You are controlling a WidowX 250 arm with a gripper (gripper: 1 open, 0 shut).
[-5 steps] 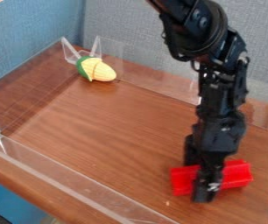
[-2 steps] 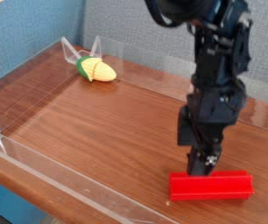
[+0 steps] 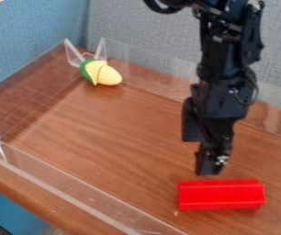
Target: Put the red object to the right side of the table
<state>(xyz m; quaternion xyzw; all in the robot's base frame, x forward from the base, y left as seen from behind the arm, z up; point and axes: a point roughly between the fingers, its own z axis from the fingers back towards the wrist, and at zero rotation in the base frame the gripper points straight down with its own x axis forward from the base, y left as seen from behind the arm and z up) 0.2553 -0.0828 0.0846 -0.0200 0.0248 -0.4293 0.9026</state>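
Evidently the red block (image 3: 221, 194) was placed; the gripper (image 3: 212, 151) hung above (jaws apart, holding nothing), needing only retreat.

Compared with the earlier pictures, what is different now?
The gripper let go of the red block and rose above it, and there is now a gap between them. The block lies on the table, near its right side in the picture. The corn toy stayed where it was.
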